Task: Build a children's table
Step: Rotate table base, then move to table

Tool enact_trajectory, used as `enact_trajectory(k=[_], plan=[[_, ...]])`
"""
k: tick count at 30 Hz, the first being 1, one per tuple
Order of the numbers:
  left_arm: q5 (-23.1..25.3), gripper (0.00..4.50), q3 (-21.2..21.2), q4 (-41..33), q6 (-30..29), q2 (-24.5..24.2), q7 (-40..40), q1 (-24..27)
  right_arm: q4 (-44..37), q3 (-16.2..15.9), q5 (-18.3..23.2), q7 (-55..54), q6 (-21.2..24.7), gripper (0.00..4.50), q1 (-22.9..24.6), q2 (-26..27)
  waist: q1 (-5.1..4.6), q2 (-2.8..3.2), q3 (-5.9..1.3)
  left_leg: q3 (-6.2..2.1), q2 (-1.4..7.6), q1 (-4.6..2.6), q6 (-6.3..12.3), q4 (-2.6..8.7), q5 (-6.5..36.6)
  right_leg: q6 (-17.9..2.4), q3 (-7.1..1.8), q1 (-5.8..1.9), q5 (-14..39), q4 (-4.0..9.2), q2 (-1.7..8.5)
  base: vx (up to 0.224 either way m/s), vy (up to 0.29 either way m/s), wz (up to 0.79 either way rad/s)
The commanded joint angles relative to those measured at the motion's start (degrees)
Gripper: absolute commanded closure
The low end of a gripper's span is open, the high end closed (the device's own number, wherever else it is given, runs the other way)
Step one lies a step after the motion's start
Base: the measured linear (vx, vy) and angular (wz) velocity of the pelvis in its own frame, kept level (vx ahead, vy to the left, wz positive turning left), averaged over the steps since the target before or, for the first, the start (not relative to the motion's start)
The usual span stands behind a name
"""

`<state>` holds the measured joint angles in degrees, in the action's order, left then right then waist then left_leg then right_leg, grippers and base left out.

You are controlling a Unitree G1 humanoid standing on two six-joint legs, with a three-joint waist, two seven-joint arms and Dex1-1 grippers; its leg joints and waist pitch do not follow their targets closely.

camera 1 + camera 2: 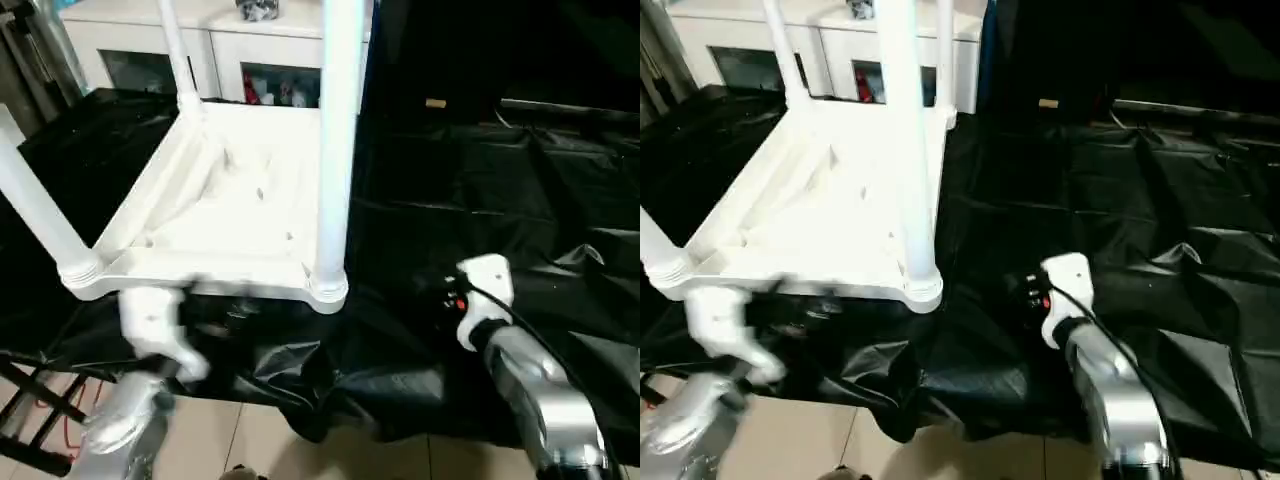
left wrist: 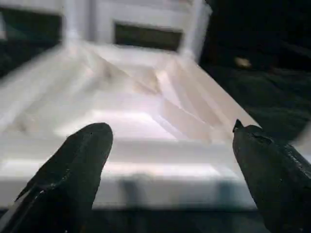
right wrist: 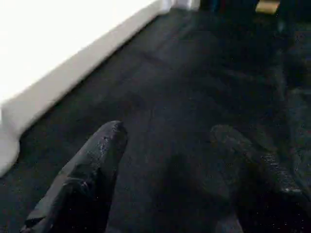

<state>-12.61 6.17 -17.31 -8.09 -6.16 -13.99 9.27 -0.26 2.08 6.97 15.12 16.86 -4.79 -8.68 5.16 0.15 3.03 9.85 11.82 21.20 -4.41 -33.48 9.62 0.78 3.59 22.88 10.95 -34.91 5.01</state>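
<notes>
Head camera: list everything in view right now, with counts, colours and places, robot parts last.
Small white plastic children's table: one, white, upside down on the work table, legs standing up from its corners.
Black-draped work table: one, black, under the children's table.
White cabinet with glass doors: one, white, behind the work table.
Small tan object: one, far side of the black cover; too small to identify.
Tiled floor: beige, below the near edge.
Left hand: open, facing the children's table's near rim.
Right hand: open, empty, over black cover.
</notes>
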Motion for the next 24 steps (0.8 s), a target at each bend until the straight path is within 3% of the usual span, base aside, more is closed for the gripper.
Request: enact_trajectory(k=[1, 2, 3, 4, 5, 6, 7, 8, 9, 10, 11, 12, 13, 14, 15, 16, 17, 18, 19, 20, 21, 22, 23, 24], plan=[[2.0, 0.04, -1.83, 1.14, -0.11, -0.4, 1.91, -1.99, -0.61, 0.22, 0.56, -0.5, -0.24, 1.31, -0.32, -0.06, -0.01, 0.03, -2.59, -0.36, 0.48, -0.48, -0.83, 4.81, 25.42, -1.05, -2.3, -0.99, 27.58, 6.52, 2.31, 0.0, 0.0, 0.0], [2.05, 0.04, -1.88, 1.18, -0.16, -0.4, 1.94, -2.05, -0.59, 0.19, 0.56, -0.51, -0.25, 1.31, -0.33, -0.05, 0.13, -0.15, -2.69, -0.1, 0.23, -0.25, 0.32, 4.62, 24.44, -1.15, -2.6, -1.18, 28.02, 6.61, 2.89, 0.0, 0.0, 0.0], [3.58, 0.04, -2.56, 1.86, -0.24, 0.01, 2.59, -3.21, -0.84, -0.26, 0.52, -0.79, 0.24, 1.31, -0.44, 0.18, 0.53, -0.1, -2.86, 0.2, -0.11, 0.48, 2.98, 4.1, 20.69, -1.32, -3.5, -1.86, 28.89, 6.98, 4.38, 0.0, 0.0, 0.0], [3.58, 0.04, -2.56, 1.86, -0.24, 0.01, 2.59, -3.21, -0.84, -0.26, 0.52, -0.79, 0.24, 1.31, -0.44, 0.18, 0.88, -0.22, -2.97, 0.32, -0.26, 0.77, 4.53, 3.56, 18.5, -1.29, -4.12, -2.1, 29.42, 7.35, 5.31, 0.0, 0.0, 0.0], [4.29, 0.04, -2.58, 1.97, 0.23, 0.49, 2.79, -3.48, -1.24, -0.33, 0.55, -0.94, 0.77, 1.31, -0.38, 0.27, 1.66, -0.67, -3.13, -0.2, -0.22, 1.45, 7.43, 1.95, 14.17, -1.48, -5.63, -2.8, 30.52, 7.96, 7.88, 0.0, 0.0, 0.0], [6.31, 0.04, -3.04, 2.15, 0.17, 0.46, 3.56, -3.71, -1.81, -0.34, 0.53, -1.1, 1.22, 1.31, -0.15, 0.4, 2.47, -0.48, -3.28, -1.57, 0.3, 2.59, 9.88, -0.07, 10.06, -2.65, -7.57, -3.72, 30.8, 8.47, 11.13, 0.01, 0.066, -0.04], [8.24, 0.04, -3.64, 2.26, 0.0, 0.3, 4.78, -3.72, -2.22, -0.29, 0.38, -1.21, 1.39, 1.31, 0.14, 0.54, 2.55, -0.52, -3.31, -2.09, 0.54, 2.83, 10.74, -0.21, 8.54, -3.69, -7.67, -3.68, 30.25, 8.36, 11.19, 0.01, 0.066, -0.04], [9.39, 0.04, -4.0, 2.31, -0.61, 0.2, 5.83, -3.64, -2.42, -0.19, 0.32, -1.22, 1.33, 1.31, 0.36, 0.63, 2.05, 0.87, -3.31, -2.03, 1.54, 1.61, 9.93, 3.28, 7.55, -6.91, -4.28, -2.31, 23.71, 6.4, 5.49, 0.02, 0.095, -0.04], [10.02, 0.04, -4.23, 2.35, -1.0, 0.18, 6.54, -3.56, -2.5, -0.11, 0.31, -1.2, 1.23, 1.31, 0.5, 0.67, 0.87, 1.84, -4.08, -2.01, 2.08, -1.2, 6.63, 3.85, 7.61, -7.89, -2.1, -0.7, 11.51, 3.67, -0.12, 0.036, 0.097, 0.05], [10.04, 0.04, -4.23, 2.38, -0.98, 0.18, 6.61, -3.57, -2.49, -0.11, 0.31, -1.2, 1.22, 1.31, 0.51, 0.66, 0.57, 2.01, -4.2, -2.65, 2.77, -1.29, 3.46, 3.99, 7.66, -8.02, -2.07, -1.09, 5.37, 3.02, -0.57, 0.036, 0.097, 0.05], [10.22, 0.04, -4.21, 2.58, -0.86, 0.21, 7.29, -3.61, -2.43, -0.05, 0.34, -1.15, 1.13, 1.31, 0.58, 0.54, 0.23, 2.42, -3.97, -3.99, 4.73, -1.3, -3.01, 5.24, 10.69, -7.59, -1.45, -1.39, -0.54, 2.13, -1.28, 0.02, 0.078, 0.08], [10.25, 0.04, -4.08, 2.8, -0.78, 0.25, 7.8, -3.74, -2.35, 0.0, 0.43, -1.07, 1.04, 1.31, 0.6, 0.4, -0.11, 2.81, -3.82, -5.05, 6.54, -1.93, -5.15, 6.59, 13.67, -7.88, -0.64, -0.9, -0.62, 1.15, -1.71, 0.0, 0.0, 0.0], [10.32, 0.04, -4.06, 2.96, -0.63, 0.27, 8.09, -3.85, -2.28, 0.05, 0.52, -1.0, 0.99, 1.31, 0.62, 0.29, -0.3, 3.55, -3.47, -6.92, 10.57, -2.16, -5.93, 9.37, 17.1, -7.48, 0.35, 0.32, 1.39, -1.67, -1.62, 0.0, 0.0, 0.0], [10.77, 0.04, -4.09, 3.15, 0.21, 0.14, 8.23, -4.01, -2.0, 0.05, 0.55, -0.78, 0.97, 1.31, 0.49, 0.01, -0.28, 3.74, -3.64, -6.19, 11.07, -2.16, -2.14, 9.42, 19.08, -6.82, 0.82, 0.87, 2.13, -2.99, -1.15, -0.015, -0.073, 0.19], [11.27, 0.04, -3.9, 3.21, -0.25, 0.05, 8.52, -4.25, -1.48, 0.0, 0.45, -0.61, 0.78, 1.31, 0.27, -0.22, -0.62, 2.87, -3.75, -4.91, 9.85, -2.05, 3.71, 8.18, 20.31, -7.47, 0.31, 0.27, 1.54, -2.26, 0.21, -0.013, -0.153, 0.12], [11.8, 0.04, -3.78, 3.17, -0.96, 0.08, 8.81, -4.39, -1.23, -0.02, 0.4, -0.58, 0.69, 1.31, 0.17, -0.33, -0.37, 2.56, -3.71, -3.81, 8.24, -1.72, 5.84, 7.47, 21.07, -8.53, -0.33, -0.21, 0.9, -1.07, 0.95, -0.013, -0.153, 0.12], [12.09, 0.04, -3.79, 3.28, -0.96, 0.1, 8.83, -4.5, -0.9, 0.02, 0.34, -0.61, 0.61, 1.31, 0.04, -0.39, -0.01, -0.12, -3.07, 0.68, -0.03, 0.78, 6.71, 2.02, 22.47, -11.75, -1.81, -0.9, 5.54, 4.71, 1.79, -0.031, -0.152, 0.01], [12.29, 0.04, -3.83, 3.37, -0.87, 0.1, 8.82, -4.56, -0.71, 0.05, 0.31, -0.65, 0.58, 1.31, -0.04, -0.42, 1.1, 0.09, -2.85, 1.07, -2.18, 0.4, 5.31, -1.1, 20.66, -10.89, -1.95, -0.75, 17.53, 6.72, 3.93, -0.054, -0.135, -0.08], [12.19, 0.04, -3.78, 3.27, -0.69, 0.1, 8.8, -4.64, -0.57, 0.11, 0.33, -0.55, 0.61, 1.31, -0.1, -0.38, 2.29, -1.43, -3.09, 0.02, -1.7, 1.45, 3.44, -1.94, 11.17, -1.19, -3.94, -1.96, 37.46, 7.94, 6.17, -0.054, -0.135, -0.08], [12.11, 0.04, -3.77, 3.18, -0.62, 0.1, 8.83, -4.7, -0.46, 0.18, 0.35, -0.44, 0.61, 1.31, -0.14, -0.37, 2.97, -1.36, -3.46, -0.58, -0.88, 2.22, 1.81, -0.5, 8.33, 5.82, -4.5, -2.24, 44.38, 7.54, 5.89, -0.06, -0.136, -0.12], [12.44, 0.04, -3.87, 3.36, -0.88, -0.13, 9.09, -4.75, -0.42, 0.21, 0.39, -0.38, 0.61, 1.31, -0.18, -0.37, 2.62, -0.64, -3.1, -0.84, -0.65, 1.91, 0.2, 1.25, 9.91, 6.95, -3.07, -1.67, 42.96, 7.47, 4.23, -0.051, -0.098, -0.12], [12.09, 0.04, -3.92, 3.69, -1.27, -0.29, 8.88, -4.77, -0.37, 0.27, 0.55, -0.27, 0.62, 1.31, -0.23, -0.33, 2.34, -0.54, -3.01, -0.85, -0.71, 1.69, -0.43, 1.63, 11.46, 7.13, -2.31, -1.48, 41.73, 7.57, 3.38, -0.051, -0.098, -0.12], [11.88, 0.04, -3.93, 3.91, -1.24, -0.33, 8.78, -4.75, -0.33, 0.28, 0.68, -0.2, 0.68, 1.31, -0.26, -0.3, 2.02, 0.07, -2.96, -1.0, -0.67, 1.2, -0.9, 2.17, 14.07, 6.26, -1.31, -1.41, 39.04, 7.71, 2.58, -0.042, -0.058, -0.1], [11.63, 0.04, -3.92, 4.08, -1.16, -0.27, 8.74, -4.72, -0.28, 0.3, 0.81, -0.06, 0.67, 1.31, -0.27, -0.31, 1.88, 0.18, -2.87, -1.04, -0.64, 0.98, -0.87, 2.23, 15.47, 5.9, -0.88, -1.22, 38.49, 7.81, 2.29, 0.0, 0.0, 0.0]])
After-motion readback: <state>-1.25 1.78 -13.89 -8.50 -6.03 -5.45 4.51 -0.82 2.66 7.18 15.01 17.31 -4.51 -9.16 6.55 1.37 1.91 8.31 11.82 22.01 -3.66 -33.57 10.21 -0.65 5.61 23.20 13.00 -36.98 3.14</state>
